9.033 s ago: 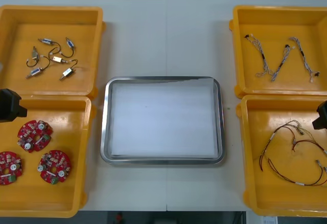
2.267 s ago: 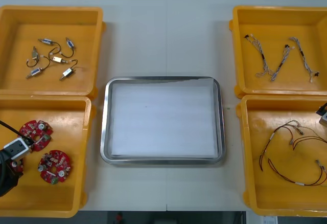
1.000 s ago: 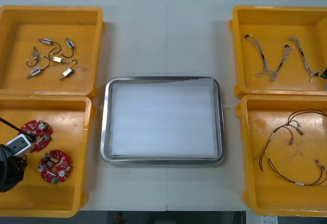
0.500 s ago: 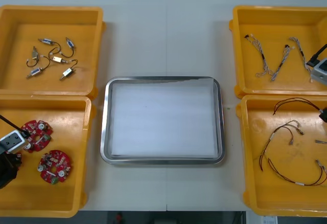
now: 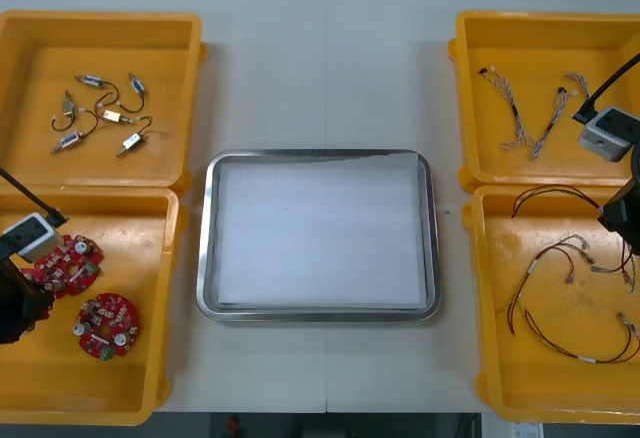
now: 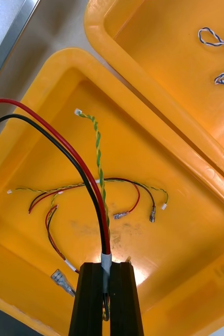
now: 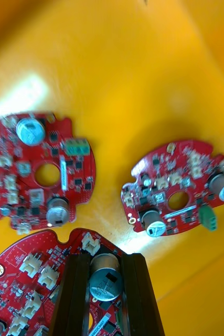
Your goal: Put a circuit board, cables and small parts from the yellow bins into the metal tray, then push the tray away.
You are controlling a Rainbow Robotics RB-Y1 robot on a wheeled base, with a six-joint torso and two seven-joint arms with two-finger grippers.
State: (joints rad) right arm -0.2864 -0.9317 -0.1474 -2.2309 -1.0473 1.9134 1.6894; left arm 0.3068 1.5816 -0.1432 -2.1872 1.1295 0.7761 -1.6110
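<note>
Near-left corner of bench: left gripper down in the near-left yellow bin, fingers clamped either side of a grey cylindrical part on a red circuit board. Two more boards lie just beyond it on the bin floor. Near-right corner: right gripper over the near-right yellow bin, fingers pinched on a red and black cable; loose cables below on the bin floor. Centre: metal tray, white inside, nothing in it. Far-left yellow bin: small metal parts. Far-right yellow bin: blue and white cables.
</note>
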